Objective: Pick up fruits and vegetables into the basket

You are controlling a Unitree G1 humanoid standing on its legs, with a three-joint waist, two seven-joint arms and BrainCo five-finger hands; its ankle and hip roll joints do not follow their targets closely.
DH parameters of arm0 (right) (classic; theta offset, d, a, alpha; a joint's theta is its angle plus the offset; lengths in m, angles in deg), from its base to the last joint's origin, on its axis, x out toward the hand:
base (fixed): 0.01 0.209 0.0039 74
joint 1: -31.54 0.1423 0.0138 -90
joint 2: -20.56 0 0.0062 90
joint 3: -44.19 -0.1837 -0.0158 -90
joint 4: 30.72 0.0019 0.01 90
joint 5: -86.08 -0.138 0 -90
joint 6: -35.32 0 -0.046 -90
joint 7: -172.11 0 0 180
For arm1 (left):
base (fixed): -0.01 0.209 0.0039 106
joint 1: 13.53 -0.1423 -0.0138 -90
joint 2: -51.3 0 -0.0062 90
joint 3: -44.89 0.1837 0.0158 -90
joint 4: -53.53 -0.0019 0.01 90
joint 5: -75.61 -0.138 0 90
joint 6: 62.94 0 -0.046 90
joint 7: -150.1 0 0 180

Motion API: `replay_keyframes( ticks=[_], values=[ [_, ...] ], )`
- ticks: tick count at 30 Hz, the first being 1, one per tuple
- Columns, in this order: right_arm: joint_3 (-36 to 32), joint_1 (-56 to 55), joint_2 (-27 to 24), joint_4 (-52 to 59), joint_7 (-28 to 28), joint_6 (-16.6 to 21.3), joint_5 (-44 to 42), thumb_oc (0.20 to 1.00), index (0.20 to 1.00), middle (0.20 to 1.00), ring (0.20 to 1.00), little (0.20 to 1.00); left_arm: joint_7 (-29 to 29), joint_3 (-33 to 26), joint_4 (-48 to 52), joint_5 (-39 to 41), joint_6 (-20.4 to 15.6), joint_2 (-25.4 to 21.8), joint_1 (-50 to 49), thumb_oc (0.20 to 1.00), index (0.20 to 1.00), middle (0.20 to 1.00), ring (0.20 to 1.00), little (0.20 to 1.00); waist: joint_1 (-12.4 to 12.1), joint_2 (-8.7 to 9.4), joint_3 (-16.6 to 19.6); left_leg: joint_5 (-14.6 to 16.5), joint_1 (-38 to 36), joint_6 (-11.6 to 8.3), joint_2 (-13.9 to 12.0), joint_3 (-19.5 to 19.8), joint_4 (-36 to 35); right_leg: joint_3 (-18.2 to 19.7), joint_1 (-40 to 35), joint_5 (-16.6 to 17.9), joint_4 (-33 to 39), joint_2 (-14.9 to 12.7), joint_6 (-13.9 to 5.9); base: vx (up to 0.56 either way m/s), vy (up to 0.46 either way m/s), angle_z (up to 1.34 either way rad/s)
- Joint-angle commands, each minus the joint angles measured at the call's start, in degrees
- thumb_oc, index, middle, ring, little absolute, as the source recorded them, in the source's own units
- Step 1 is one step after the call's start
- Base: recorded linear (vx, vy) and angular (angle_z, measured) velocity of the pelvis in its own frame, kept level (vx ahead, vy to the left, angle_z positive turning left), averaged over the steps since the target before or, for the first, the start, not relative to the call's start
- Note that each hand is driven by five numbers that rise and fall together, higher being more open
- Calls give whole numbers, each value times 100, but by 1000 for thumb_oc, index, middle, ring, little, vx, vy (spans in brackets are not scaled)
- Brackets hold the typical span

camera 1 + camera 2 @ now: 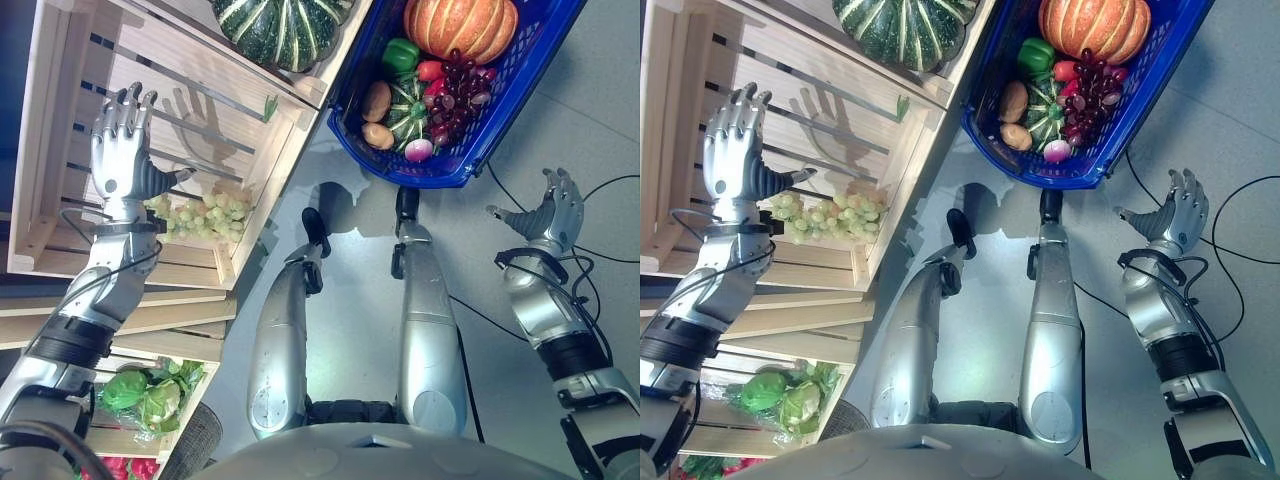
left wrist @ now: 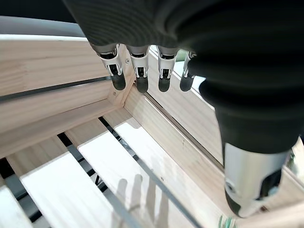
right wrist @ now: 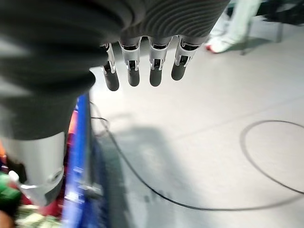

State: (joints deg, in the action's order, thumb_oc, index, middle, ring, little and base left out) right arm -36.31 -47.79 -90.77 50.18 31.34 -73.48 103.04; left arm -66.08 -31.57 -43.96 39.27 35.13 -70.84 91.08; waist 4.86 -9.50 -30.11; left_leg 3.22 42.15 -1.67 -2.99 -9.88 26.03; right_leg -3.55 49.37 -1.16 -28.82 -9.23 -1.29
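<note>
A blue basket point(image 1: 455, 170) on the floor holds an orange pumpkin point(image 1: 460, 25), purple grapes point(image 1: 455, 95), a green pepper point(image 1: 400, 53), a small striped squash, potatoes and a radish. A bunch of green grapes point(image 1: 200, 215) lies in the near corner of a slatted wooden crate point(image 1: 60, 120). My left hand point(image 1: 122, 150) hovers open over that crate, just left of and above the grapes, holding nothing. My right hand point(image 1: 552, 212) hangs open over the bare floor to the right of the basket, empty.
A big dark green striped pumpkin point(image 1: 280, 30) rests in the crate behind. Lower crates hold leafy greens point(image 1: 145, 395) and something red point(image 1: 125, 467). A person's shoe point(image 3: 218, 43) stands on the floor in the right wrist view.
</note>
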Motion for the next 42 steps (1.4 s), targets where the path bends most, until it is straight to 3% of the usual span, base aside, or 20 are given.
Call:
replay_keyframes(
  ticks=[1, 8, 12, 20, 26, 27, 32, 38, 42],
  values=[
    [-294, -420, -295, 566, -180, 491, -67, 1000, 1000, 1000, 1000, 1000, 176, -301, 94, -504, 354, -462, -361, 1000, 1000, 1000, 1000, 1000, 155, -49, 32, -422, -209, -75, 223, -125, -647, -160, -301, -433, -244, 296, -321, 6, 86, -4],
    [-612, -835, -505, 1108, -1048, 1340, -889, 1000, 1000, 1000, 1000, 1000, 1670, 71, -58, -61, 767, -570, -547, 1000, 1000, 1000, 1000, 1000, 320, -152, 32, -493, -413, -118, 219, -273, -830, -87, -397, -428, -128, 273, -345, 2, 96, -10],
    [-606, -839, -556, 1304, -1362, 1644, -1226, 1000, 1000, 1000, 1000, 1000, 2034, 413, -349, 398, 773, -446, -423, 1000, 1000, 1000, 1000, 1000, 407, -216, 32, -526, -448, -135, 227, -349, -862, -24, -395, -431, -100, 287, -326, 8, 105, -13],
    [-314, -507, -609, 1427, -1500, 1978, -1446, 1000, 1000, 1000, 1000, 1000, 2130, 1149, -1297, 570, 739, -200, 237, 1000, 1000, 1000, 1000, 1000, 554, -201, 32, -498, -219, -141, 199, -488, -781, 93, -137, -449, -145, 365, -282, -4, 61, -9],
    [-11, -296, -573, 1405, -1416, 2034, -1445, 1000, 1000, 1000, 1000, 1000, 2103, 1496, -1945, 945, 776, 305, 610, 1000, 1000, 1000, 1000, 1000, 629, -90, 32, -479, 29, -142, 149, -549, -687, 155, 97, -440, -205, 450, -262, 5, 19, -6],
    [84, -289, -523, 1395, -1406, 2003, -1450, 1000, 1000, 1000, 1000, 1000, 2101, 1561, -2141, 1041, 806, 486, 651, 1000, 1000, 1000, 1000, 1000, 656, -34, 32, -327, -48, -188, 162, -476, -626, 192, 3, -598, -259, 472, -297, 56, 7, -3],
    [237, -165, -424, 1283, -1369, 2024, -1500, 1000, 1000, 1000, 1000, 1000, 2071, 1641, -2700, 1042, 840, 838, 842, 1000, 1000, 1000, 1000, 1000, 693, 70, 32, -324, 87, -186, 111, -488, -573, 195, 123, -577, -285, 521, -291, 7, -3, -1],
    [350, -65, -285, 1238, -1325, 2188, -1598, 1000, 1000, 1000, 1000, 1000, 1905, 1528, -3565, 1613, 923, 1356, 944, 1000, 1000, 1000, 1000, 1000, 718, 199, 32, -353, 251, -187, 54, -472, -543, 188, 259, -538, -294, 573, -280, -6, -7, 0],
    [382, -4, -226, 1252, -1254, 2263, -1684, 1000, 1000, 1000, 1000, 1000, 1574, 1509, -4030, 1484, 1256, 1543, 997, 1000, 1000, 1000, 1000, 1000, 706, 273, 32, -366, 333, -202, 39, -426, -522, 164, 309, -519, -287, 584, -274, 0, 0, 0]
  ],
)
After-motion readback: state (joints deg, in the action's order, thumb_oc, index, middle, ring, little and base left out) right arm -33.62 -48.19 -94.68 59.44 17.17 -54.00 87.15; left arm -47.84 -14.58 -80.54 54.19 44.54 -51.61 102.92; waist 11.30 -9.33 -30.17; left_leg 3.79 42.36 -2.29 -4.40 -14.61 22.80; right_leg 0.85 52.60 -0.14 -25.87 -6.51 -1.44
